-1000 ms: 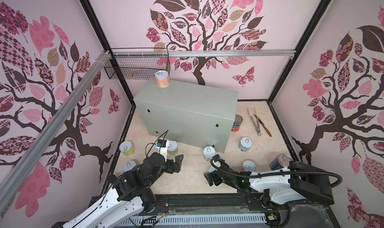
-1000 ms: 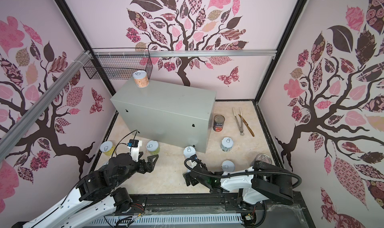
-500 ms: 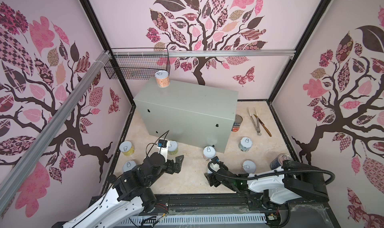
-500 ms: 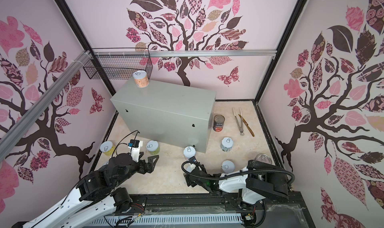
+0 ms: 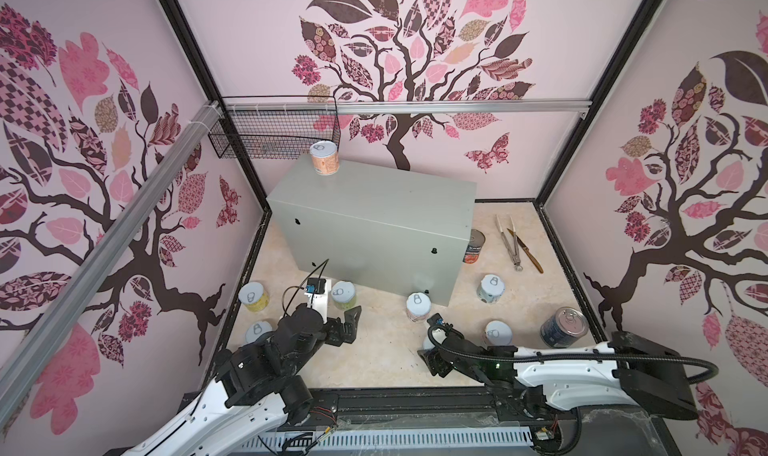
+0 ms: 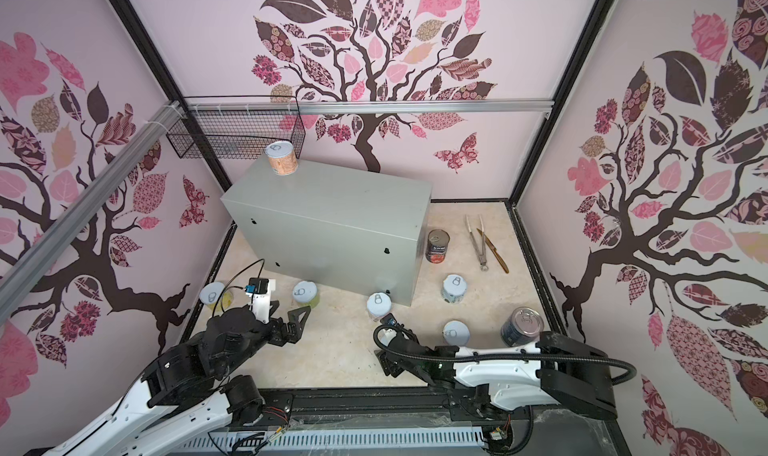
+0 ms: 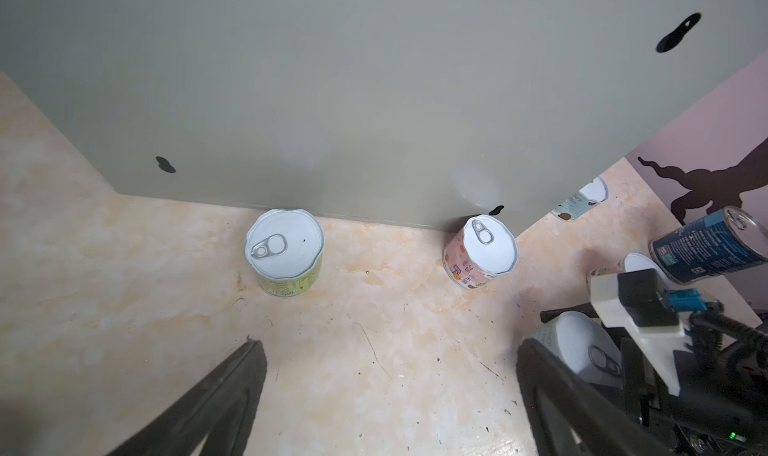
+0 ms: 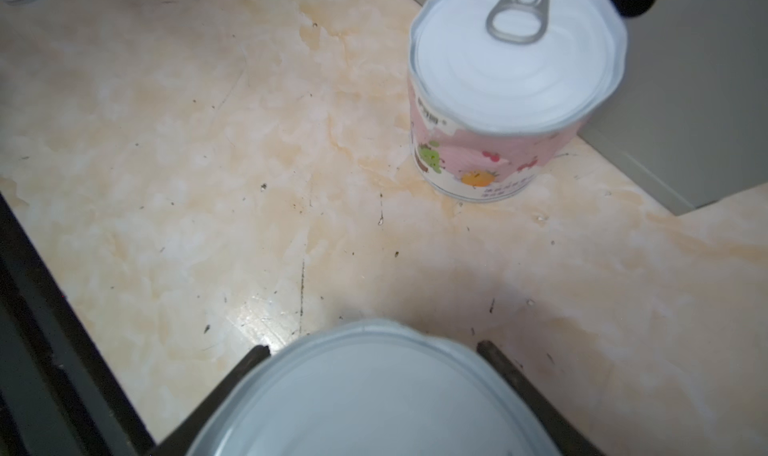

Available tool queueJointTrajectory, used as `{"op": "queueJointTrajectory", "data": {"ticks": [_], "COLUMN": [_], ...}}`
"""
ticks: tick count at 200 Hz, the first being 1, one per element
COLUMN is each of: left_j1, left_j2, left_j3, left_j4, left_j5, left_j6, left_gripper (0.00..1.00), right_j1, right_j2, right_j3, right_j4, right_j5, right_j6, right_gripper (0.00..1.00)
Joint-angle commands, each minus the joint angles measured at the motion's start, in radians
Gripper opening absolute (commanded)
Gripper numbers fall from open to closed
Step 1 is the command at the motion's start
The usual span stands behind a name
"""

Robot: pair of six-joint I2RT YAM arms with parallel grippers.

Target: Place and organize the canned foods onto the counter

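My right gripper point(image 8: 372, 348) is low at the front of the floor, its fingers pressed against both sides of a short pale-lidded can point(image 8: 374, 400), mostly hidden under the wrist point(image 5: 430, 350) in both top views. A pink can point(image 8: 507, 83) stands just beyond it, by the counter's corner. The grey counter point(image 5: 374, 208) carries one orange-pink can point(image 5: 324, 158) at its far left corner. My left gripper point(image 7: 390, 345) hangs open over bare floor, short of a green can point(image 7: 284, 252). Several more cans stand on the floor, among them a tall blue one point(image 5: 563, 327) and a dark one point(image 5: 473, 246).
Metal tongs point(image 5: 509, 246) and a knife point(image 5: 528, 254) lie on the floor right of the counter. A black wire basket point(image 5: 270, 133) hangs on the back left wall. A yellow can point(image 5: 253, 296) stands near the left wall.
The right gripper's fingers have closed in from wide open onto the short can at the front. The left arm has moved only slightly.
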Motion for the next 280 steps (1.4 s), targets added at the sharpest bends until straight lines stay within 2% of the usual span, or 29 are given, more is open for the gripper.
{"op": "queueJointTrajectory", "data": {"ticks": [1,64,125,156,201,216,244,280], "left_j1": [-0.004,-0.004,-0.004,-0.004,-0.004,-0.004,-0.004,-0.003], "left_j2": [-0.019,-0.044,-0.057,-0.021,0.022,0.025,0.024,0.019], "left_j3": [0.084,0.149,0.14,0.158,0.187,0.187,0.182,0.17], "left_j4": [-0.055,-0.121,-0.167,-0.181,-0.189,-0.187,-0.186,-0.165], "left_j5": [-0.033,-0.021,-0.016,0.022,0.031,0.035,0.037,0.046], "left_j6": [0.022,0.022,0.002,-0.003,0.034,0.045,0.063,0.088], "left_gripper": [0.98,0.98,0.98,0.98,0.98,0.98,0.98,0.98], "right_j1": [0.004,0.005,0.005,0.004,-0.015,-0.05,-0.169,-0.248], "right_j2": [-0.099,-0.173,-0.149,-0.041,0.13,0.187,0.305,0.485], "right_j3": [0.11,0.416,0.779,1.027,1.35,1.453,1.624,1.88], "right_j4": [-0.116,-0.453,-0.749,-0.923,-1.064,-1.083,-1.107,-1.159], "right_j5": [-0.001,-0.038,-0.067,-0.08,-0.031,-0.034,-0.106,-0.121], "right_j6": [0.004,-0.041,-0.147,-0.181,-0.281,-0.315,-0.365,-0.419], "right_gripper": [0.5,0.49,0.49,0.43,0.45,0.46,0.46,0.46]}}
